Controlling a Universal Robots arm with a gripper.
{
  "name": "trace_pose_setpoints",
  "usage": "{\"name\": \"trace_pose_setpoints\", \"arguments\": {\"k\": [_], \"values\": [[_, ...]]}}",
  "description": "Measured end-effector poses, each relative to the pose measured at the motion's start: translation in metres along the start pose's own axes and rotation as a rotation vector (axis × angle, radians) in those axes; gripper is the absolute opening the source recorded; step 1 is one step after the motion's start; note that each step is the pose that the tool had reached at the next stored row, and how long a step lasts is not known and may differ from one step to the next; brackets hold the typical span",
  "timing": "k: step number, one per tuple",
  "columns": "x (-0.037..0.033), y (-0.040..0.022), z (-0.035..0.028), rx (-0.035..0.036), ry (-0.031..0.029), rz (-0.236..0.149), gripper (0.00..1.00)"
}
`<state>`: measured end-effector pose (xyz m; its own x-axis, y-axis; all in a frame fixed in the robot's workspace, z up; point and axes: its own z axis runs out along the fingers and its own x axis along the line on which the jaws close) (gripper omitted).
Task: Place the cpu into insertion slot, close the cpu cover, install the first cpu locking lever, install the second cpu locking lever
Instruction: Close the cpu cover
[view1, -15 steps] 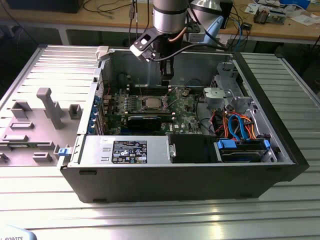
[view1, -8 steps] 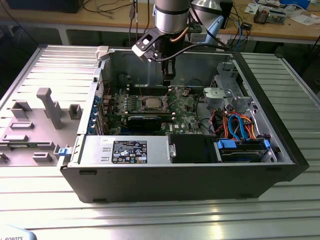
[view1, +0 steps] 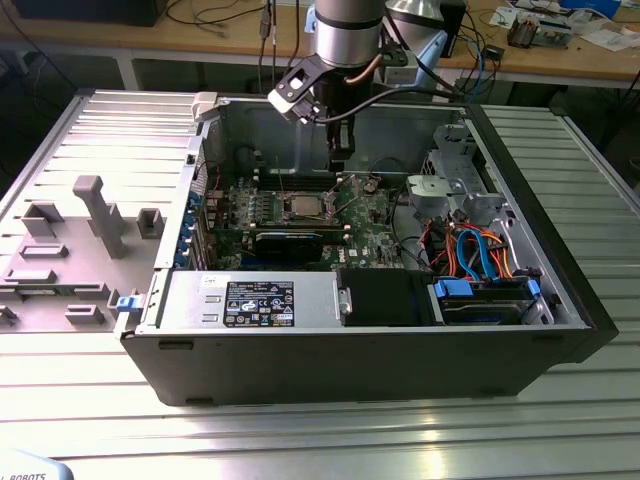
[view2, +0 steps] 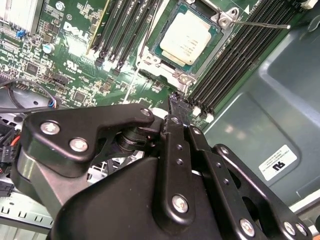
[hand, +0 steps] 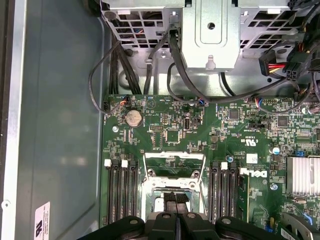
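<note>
Well to the exterior view's left of the insertion slot (view1: 286, 206), a grey fixture tray (view1: 75, 245) lies on the ribbed metal table (view1: 320, 440), outside the open computer case (view1: 380, 370). The slot itself sits on the green motherboard (view1: 375, 235) inside that case. The cpu (view2: 184, 37) lies flat in the slot, its dull silver top upward and its stepped edge showing. The cpu cover (hand: 172, 156) is not down over it. In the first wrist view the silvery frame sits at the slot's edge on the coin-cell side; I cannot tell how steeply it is tilted. A thin locking lever (view2: 260, 22) runs out from one corner of the slot, across the black memory slots (view2: 235, 65).

My gripper (view1: 338, 165) hangs just to the exterior view's right of the slot and above the board, apart from the chip. My fingers (hand: 170, 220) are clenched, pressed together with nothing between them. In the second wrist view their tip is beside the slot's near corner, close to the memory slots.

Further right of the slot stand a metal drive cage (view1: 455, 185) and blue and orange cables (view1: 480, 250).
</note>
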<state>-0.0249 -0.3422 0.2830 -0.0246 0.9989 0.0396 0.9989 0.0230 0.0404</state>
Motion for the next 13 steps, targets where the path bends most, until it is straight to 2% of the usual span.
{"name": "trace_pose_setpoints", "arguments": {"k": [13], "values": [[-0.0001, 0.0040, 0.0002, 0.0000, 0.0000, 0.000, 0.11]]}}
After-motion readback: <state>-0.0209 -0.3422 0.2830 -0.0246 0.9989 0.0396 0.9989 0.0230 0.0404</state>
